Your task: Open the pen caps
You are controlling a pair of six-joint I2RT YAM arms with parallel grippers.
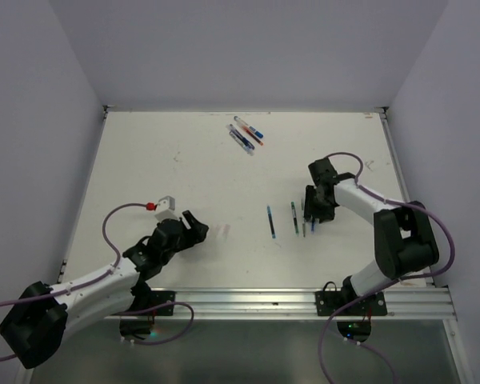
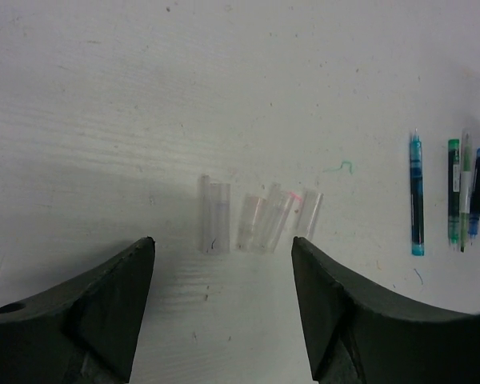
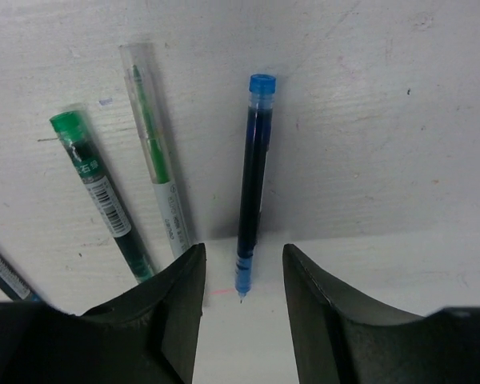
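- Right gripper point(image 3: 244, 264) spread wide above the white table point(image 3: 384, 120), a blue pen point(image 3: 254, 168) pointing its bare tip between the fingers.
- Dark green pen point(image 3: 96, 192) and light green pen point(image 3: 154, 152) alongside, left.

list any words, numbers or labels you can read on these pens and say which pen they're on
No text is clear enough to quote.
On the dark green pen: a barcode label with small print beside it, too blurred to read.
On the pale green pen: dark lettering along its white barrel, too small to read.
On the pen at the lower left edge: pale print, blurred.
Top and left wrist views: nothing legible.
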